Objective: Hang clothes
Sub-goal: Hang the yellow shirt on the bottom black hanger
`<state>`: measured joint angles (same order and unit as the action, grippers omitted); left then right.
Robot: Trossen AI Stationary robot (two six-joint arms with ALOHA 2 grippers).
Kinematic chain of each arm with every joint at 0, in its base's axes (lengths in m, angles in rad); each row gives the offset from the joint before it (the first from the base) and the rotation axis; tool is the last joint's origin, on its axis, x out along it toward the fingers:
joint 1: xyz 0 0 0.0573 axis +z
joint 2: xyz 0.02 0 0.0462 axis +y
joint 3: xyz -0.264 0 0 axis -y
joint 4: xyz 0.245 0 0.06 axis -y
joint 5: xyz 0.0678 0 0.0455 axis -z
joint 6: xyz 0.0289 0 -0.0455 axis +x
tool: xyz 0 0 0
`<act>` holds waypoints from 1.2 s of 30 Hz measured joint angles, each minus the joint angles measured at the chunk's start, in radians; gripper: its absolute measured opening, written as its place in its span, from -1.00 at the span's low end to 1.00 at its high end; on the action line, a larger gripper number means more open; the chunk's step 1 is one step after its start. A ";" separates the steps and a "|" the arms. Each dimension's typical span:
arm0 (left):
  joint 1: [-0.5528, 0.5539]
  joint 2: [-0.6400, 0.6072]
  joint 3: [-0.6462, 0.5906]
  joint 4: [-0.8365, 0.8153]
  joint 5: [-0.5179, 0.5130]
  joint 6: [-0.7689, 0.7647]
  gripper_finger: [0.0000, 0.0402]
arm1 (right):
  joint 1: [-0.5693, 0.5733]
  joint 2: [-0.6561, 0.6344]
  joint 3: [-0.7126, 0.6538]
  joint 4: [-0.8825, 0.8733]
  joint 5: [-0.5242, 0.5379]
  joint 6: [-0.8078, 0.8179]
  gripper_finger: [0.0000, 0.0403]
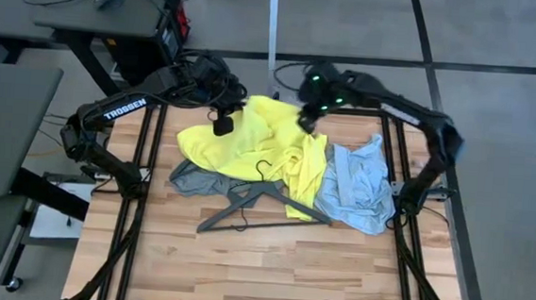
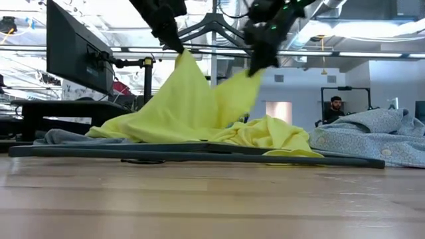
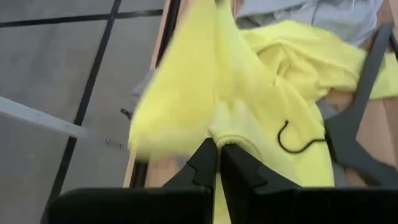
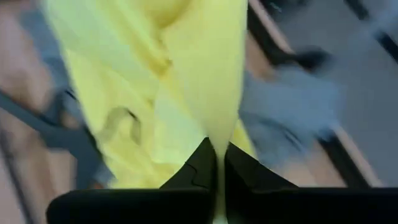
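The neon-yellow T-shirt (image 1: 254, 149) is held up at two points and drapes down to the table's middle, its lower part lying crumpled there. My left gripper (image 1: 224, 123) is shut on its left peak and my right gripper (image 1: 306, 120) on its right peak. In the low view both peaks show as tents under the grippers. A grey T-shirt (image 1: 190, 178) lies flat, partly under the yellow one's left side. A light-blue shirt (image 1: 360, 185) lies crumpled at the right. Two black hangers (image 1: 255, 206) lie in front, partly on the yellow cloth. My left gripper pinches a bunched bit of the yellow shirt beside a stitched edge (image 3: 233, 142) between its two fingers, slanting down from the far left. The cloth (image 2: 179, 86) hangs from it in a sloping tent, with its lower part on the table. My right gripper pinches a narrow gathered fold of the yellow shirt (image 4: 214, 127) between its fingertips, slanting down from the far right. The fold (image 2: 232, 93) hangs below the fingers down to the heap on the table; how many layers it has, I cannot tell.
One hanger's hook rests on the yellow cloth near the table's middle. Dark frame rails (image 1: 141, 207) run along both table sides. Desks with monitors (image 2: 73, 53) stand beyond the far left. A person (image 2: 337, 106) sits far behind. Bare wood (image 1: 269, 273) lies toward the near edge.
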<state>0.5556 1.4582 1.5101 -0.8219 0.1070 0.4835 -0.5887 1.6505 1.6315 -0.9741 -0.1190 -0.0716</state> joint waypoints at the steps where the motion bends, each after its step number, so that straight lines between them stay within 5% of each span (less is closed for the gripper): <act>1: 0.000 0.000 0.000 -0.005 -0.001 0.003 -1.00 | -0.010 -0.025 0.000 -0.040 0.001 0.011 -1.00; 13: 0.000 0.000 0.000 0.005 -0.014 0.028 -1.00 | -0.010 -0.162 0.000 -0.252 -0.006 0.114 -0.98; 20: 0.000 0.020 -0.003 0.001 -0.009 0.048 -1.00 | 0.027 -0.113 0.000 0.140 -0.173 0.151 -0.55; 28: 0.000 0.051 -0.004 0.013 -0.002 0.054 -1.00 | 0.117 0.086 0.000 0.514 -0.189 0.120 0.12; 36: 0.000 0.051 -0.003 0.016 0.000 0.062 -1.00 | 0.130 0.219 0.000 0.732 -0.186 0.248 0.23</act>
<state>0.5556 1.5093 1.5070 -0.8063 0.1066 0.5457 -0.4591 1.8696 1.6310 -0.2416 -0.3046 0.1766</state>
